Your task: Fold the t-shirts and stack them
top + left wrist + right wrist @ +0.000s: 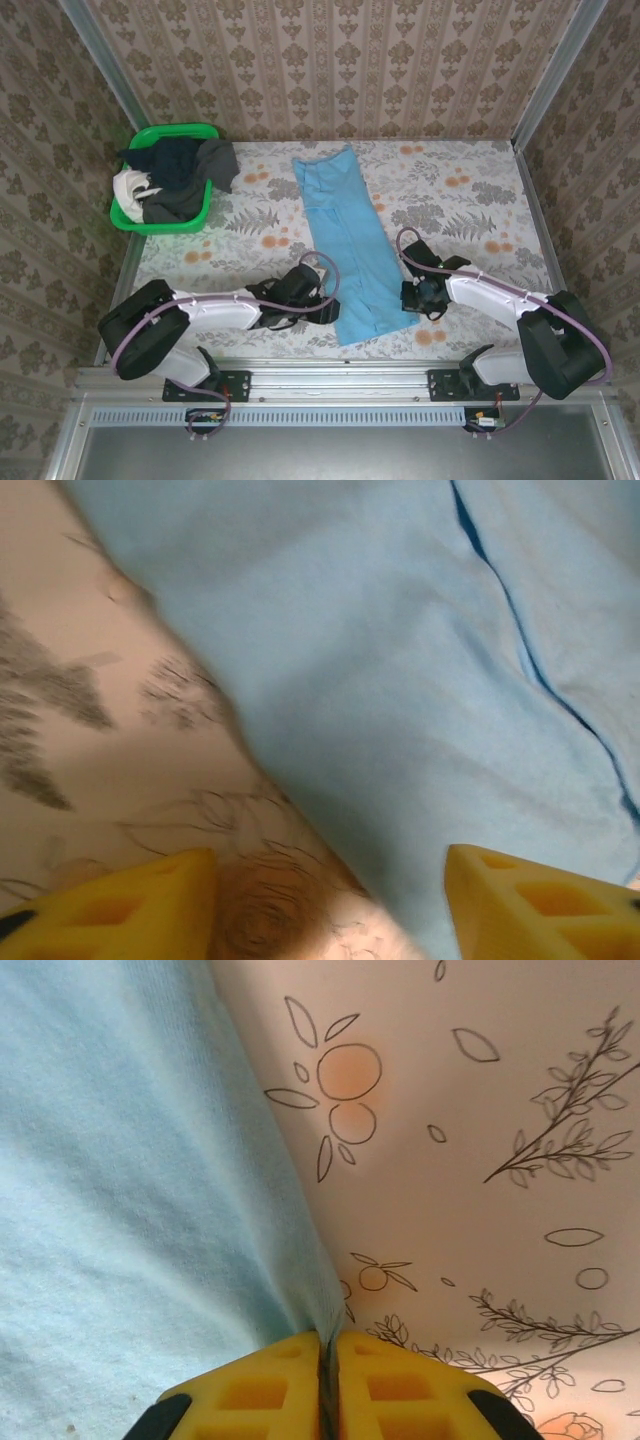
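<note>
Light blue t-shirt [345, 240], folded lengthwise into a narrow strip, lies mid-table [470, 200], running from the far edge to the near edge. The right gripper [328, 1345] is clenched on the strip's right hem at its near end. The left gripper [325, 865] stands released astride the left hem, grasping nothing. Step in hand: probably the crosswise fold. The next move likely calls for the left jaws to close, then an even lift toward the far edge. Other shirts [180, 170] fill the green basket [125, 215] at the far left corner.
</note>
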Controlling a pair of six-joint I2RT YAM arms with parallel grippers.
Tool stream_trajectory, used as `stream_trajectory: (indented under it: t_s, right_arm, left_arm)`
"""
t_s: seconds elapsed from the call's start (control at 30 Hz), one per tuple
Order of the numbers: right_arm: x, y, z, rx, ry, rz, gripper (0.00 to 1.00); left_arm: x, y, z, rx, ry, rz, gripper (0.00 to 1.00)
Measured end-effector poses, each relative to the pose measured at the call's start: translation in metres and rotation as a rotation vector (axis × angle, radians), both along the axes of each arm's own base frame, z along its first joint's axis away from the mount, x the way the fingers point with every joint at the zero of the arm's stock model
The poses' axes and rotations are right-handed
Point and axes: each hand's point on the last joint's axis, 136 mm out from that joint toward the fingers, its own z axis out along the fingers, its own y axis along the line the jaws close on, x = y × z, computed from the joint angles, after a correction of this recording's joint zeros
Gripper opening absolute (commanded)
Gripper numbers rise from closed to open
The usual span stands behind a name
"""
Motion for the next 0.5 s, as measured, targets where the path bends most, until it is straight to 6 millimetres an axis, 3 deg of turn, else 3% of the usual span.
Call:
stream_trajectory:
  t_s: [0.23,0.43,0.47,0.5]
  right_arm:
    - [-0.001,0.007,-0.001,0.022,-0.002,0.012,0.13]
    - [-0.006,0.014,0.006,0.041,-0.021,0.014,0.17]
    - [-0.009,0.018,0.008,0.051,-0.029,0.019,0.17]
    - [-0.012,0.023,0.011,0.060,-0.036,0.027,0.17]
  left_arm:
    - [0.009,0.003,-0.009,-0.021,-0.007,0.081,0.01]
    - [0.012,0.014,-0.008,-0.064,0.032,0.085,0.00]
    - [0.012,0.018,-0.008,-0.060,0.039,0.088,0.07]
    - [0.012,0.021,-0.007,-0.055,0.042,0.090,0.24]
